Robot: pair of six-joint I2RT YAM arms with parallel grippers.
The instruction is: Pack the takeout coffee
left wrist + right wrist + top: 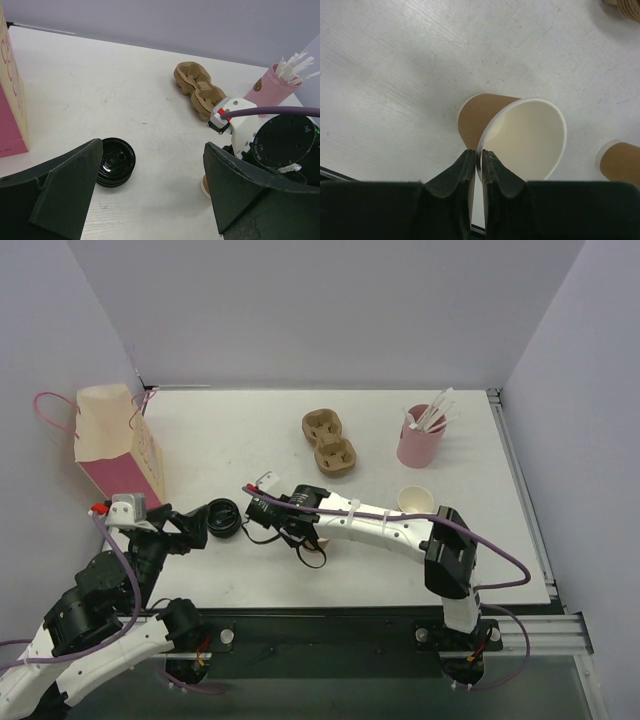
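Observation:
My right gripper [480, 155] is shut on the rolled rim of a kraft-brown takeout coffee cup [520, 132], one finger inside the white wall and one outside. The cup hangs tilted just above the table. In the top view that gripper [308, 537] is mid-table, with only a sliver of its cup [323, 541] showing. A second cup [416, 501] stands upright to the right, also seen as a brown cup [619, 161] at the right wrist view's edge. My left gripper [152, 147] is open and empty, near a stack of black lids [115, 161].
A pink-and-cream paper bag [108, 440] stands at the far left. The brown pulp two-hole tray [330, 441] and a pink cup with white sticks [420, 436] sit toward the back. The right arm's wrist [245, 127] lies close in front of my left gripper.

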